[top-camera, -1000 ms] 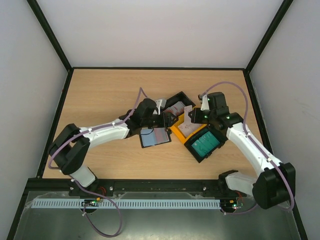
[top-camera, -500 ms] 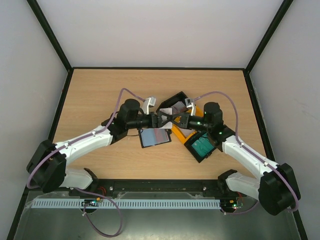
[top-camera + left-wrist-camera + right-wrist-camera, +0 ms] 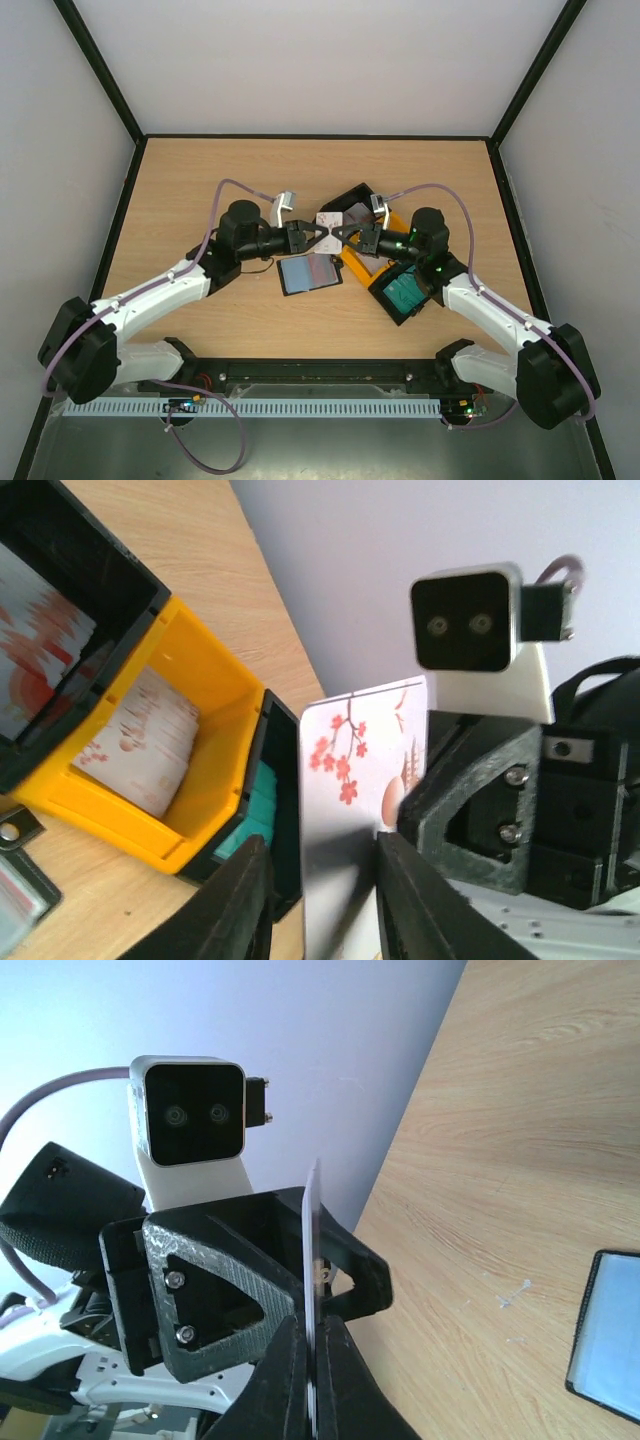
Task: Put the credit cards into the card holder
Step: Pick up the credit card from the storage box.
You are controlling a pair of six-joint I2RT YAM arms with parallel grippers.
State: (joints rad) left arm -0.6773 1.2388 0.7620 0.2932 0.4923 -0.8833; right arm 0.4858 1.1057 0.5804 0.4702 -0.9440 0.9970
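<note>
A white credit card (image 3: 329, 219) with red blossoms hangs in the air between both grippers. My right gripper (image 3: 345, 233) is shut on it; in the right wrist view the card (image 3: 312, 1250) shows edge-on, pinched flat between that gripper's (image 3: 312, 1350) fingers. My left gripper (image 3: 308, 232) faces it. In the left wrist view the card (image 3: 365, 750) stands face-on between the left gripper's (image 3: 322, 880) fingers, touching the right finger with a gap beside the left one. The black card holder (image 3: 308, 272) lies open on the table below, pale blue lining up.
Three joined bins sit right of the holder. A black bin (image 3: 352, 195) holds red-and-white cards (image 3: 30, 630), a yellow bin (image 3: 215, 680) pale cards (image 3: 140, 740), and a black bin (image 3: 405, 290) teal cards. Cage posts and walls ring the table.
The right gripper carried the card from over the yellow bin to mid-air left of it. The left gripper left the holder, met the card, and its jaws widened, then narrowed around it.
</note>
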